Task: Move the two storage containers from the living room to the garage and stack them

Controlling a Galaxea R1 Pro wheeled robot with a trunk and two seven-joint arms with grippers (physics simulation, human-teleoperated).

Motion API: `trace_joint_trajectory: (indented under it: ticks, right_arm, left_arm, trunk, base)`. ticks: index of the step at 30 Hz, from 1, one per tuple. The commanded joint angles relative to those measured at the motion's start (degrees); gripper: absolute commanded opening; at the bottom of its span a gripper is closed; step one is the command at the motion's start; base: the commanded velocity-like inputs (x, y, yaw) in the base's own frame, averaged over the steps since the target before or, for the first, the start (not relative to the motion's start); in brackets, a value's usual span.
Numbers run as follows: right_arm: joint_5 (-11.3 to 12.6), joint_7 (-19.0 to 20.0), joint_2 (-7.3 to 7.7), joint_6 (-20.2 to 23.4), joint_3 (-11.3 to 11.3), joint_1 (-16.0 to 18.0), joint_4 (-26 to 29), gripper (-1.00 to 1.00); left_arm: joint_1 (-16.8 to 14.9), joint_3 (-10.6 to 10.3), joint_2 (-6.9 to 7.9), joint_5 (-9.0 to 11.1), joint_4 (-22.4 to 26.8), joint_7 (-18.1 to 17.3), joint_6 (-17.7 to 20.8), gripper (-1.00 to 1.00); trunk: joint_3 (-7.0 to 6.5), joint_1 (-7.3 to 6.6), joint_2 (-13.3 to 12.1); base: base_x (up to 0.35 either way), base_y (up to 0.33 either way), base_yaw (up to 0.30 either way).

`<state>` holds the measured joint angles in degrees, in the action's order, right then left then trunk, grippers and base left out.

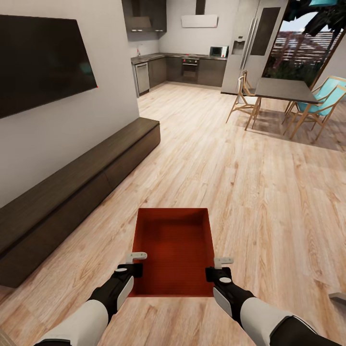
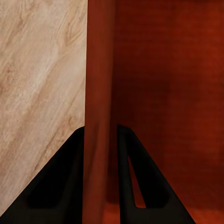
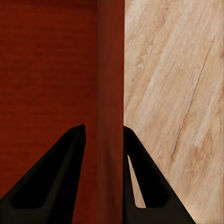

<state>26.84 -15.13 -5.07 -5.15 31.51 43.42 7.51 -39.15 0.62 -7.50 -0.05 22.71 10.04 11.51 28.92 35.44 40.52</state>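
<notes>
Light wood-plank floor [image 1: 240,192] runs thru the whole open room, grain heading toward the kitchen [image 1: 182,67] at the far end: dark cabinets, oven, microwave on the counter, white hood above, tall fridge [image 1: 250,43] to the right of it. Left side: plain white wall w/ a big black TV [image 1: 38,62] mounted on it, long low dark-brown bench [image 1: 81,187] hugging the wall under it. Far right: grey dining table [image 1: 283,90] w/ wood chairs, two w/ teal seats, next to a big glass opening w/ plants outside.

One red-orange bin [image 1: 174,250] is held out in front of the robot above the planks, open side up, empty, its long axis pointing toward the kitchen.

Left gripper [image 1: 134,262] is clamped on the bin's left wall near the close end; in the left wrist view its two black fingers [image 2: 60,186] sit either side of that wall, planks on the outer side, bin floor on the inner. Right gripper [image 1: 221,266] is likewise at the right wall; in the right wrist view its fingers [image 3: 51,182] straddle the wall, only the outer one touching it.

Floor below is bare, pale, lightly knotted.
</notes>
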Motion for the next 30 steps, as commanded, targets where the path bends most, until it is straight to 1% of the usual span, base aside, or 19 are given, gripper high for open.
trace_joint_trajectory:
  ticks: [1, 30]
  right_arm:
    - [0.93, 0.01, 0.04, -0.05, 1.81, 0.0, -2.06, -1.0]
    - [0.93, 0.01, 0.06, -0.04, 1.8, 0.0, -2.06, -1.0]
  left_arm:
    - [-0.05, 0.35, 0.73, 0.16, 3.75, 0.24, 0.35, -1.0]
    - [-0.05, 0.35, 0.73, 0.14, 3.77, 0.24, 0.35, -1.0]
  trunk:
    - [0.06, 0.01, 0.06]
    - [0.06, 0.01, 0.06]
  base:
    - [0.0, 0.0, 0.0]
    - [0.0, 0.0, 0.0]
